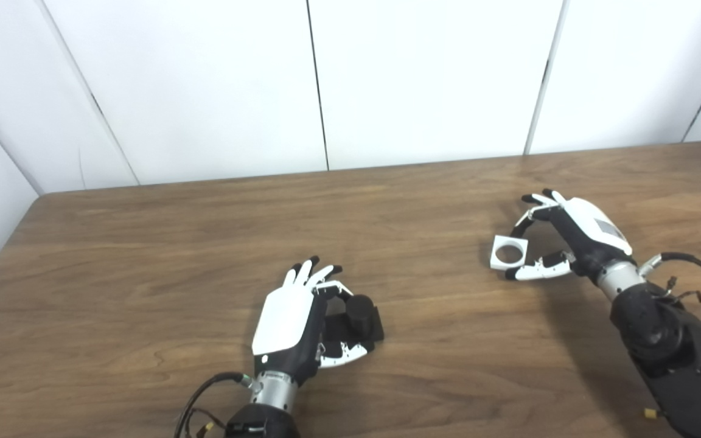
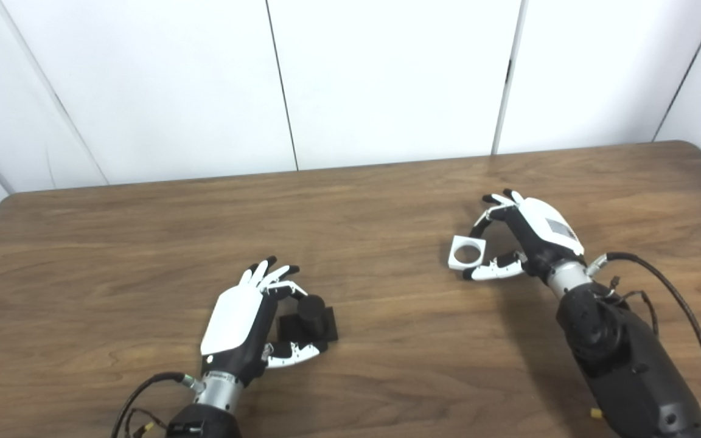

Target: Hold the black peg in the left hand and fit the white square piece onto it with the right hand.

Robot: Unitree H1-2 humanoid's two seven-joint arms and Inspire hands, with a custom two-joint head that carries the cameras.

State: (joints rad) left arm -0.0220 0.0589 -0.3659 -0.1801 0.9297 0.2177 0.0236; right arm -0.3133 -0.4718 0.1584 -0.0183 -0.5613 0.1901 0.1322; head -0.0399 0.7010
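Two hands worked over the wooden table [image 1: 143,243], well apart. The left hand [image 1: 292,322] curled around the black peg [image 1: 359,316] near the front edge. The right hand [image 1: 560,237] pinched the white square piece [image 1: 509,252] between thumb and fingers, farther back on the right.

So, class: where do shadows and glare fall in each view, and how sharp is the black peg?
Left eye view: a soft shadow lies on the table beside the right hand and under its forearm; pale glare streaks the far edge. Right eye view: the same shadow by the white square piece; the black peg at the left hand reads as a dark, soft-edged mass with little detail.
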